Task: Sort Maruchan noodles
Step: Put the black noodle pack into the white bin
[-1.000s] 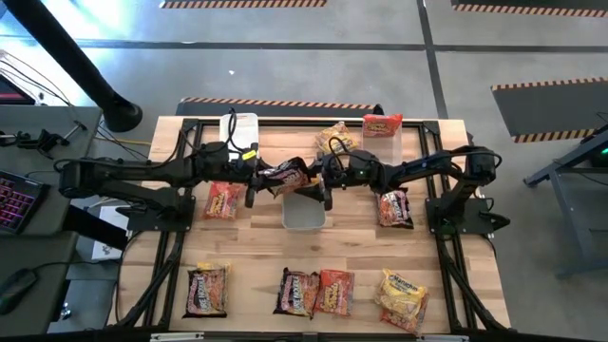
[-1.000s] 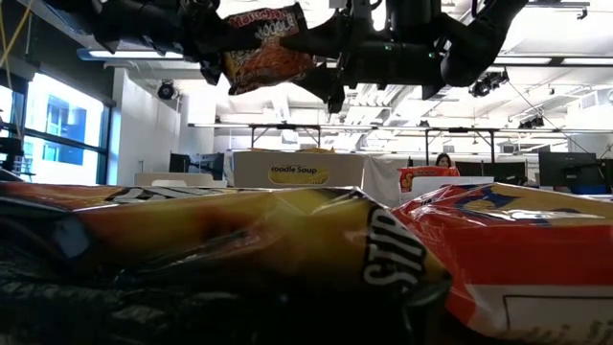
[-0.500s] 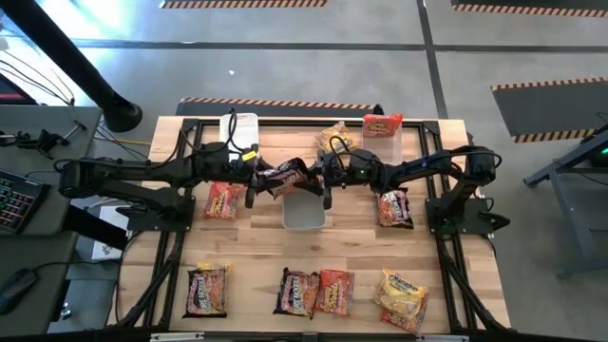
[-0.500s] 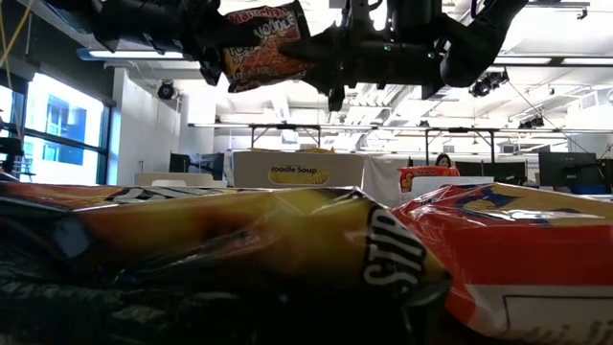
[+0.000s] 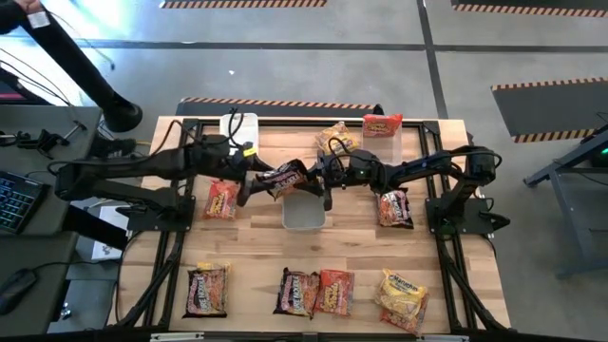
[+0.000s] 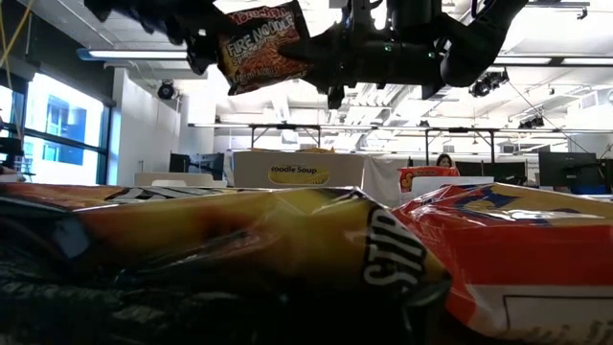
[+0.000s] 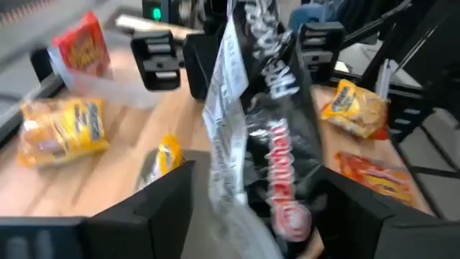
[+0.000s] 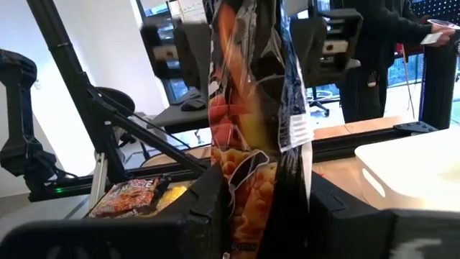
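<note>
Between the two sets of jaws, above the middle of the table, hangs a dark noodle packet, passing from one arm to the other. The right gripper pinches one end of it, jaws closed on the wrapper, so the packet stays up on that side alone. The left gripper has its jaws spread wide on either side of the other end, gripping nothing, probably to free the packet. A grey bin sits just below, likely where it goes.
</note>
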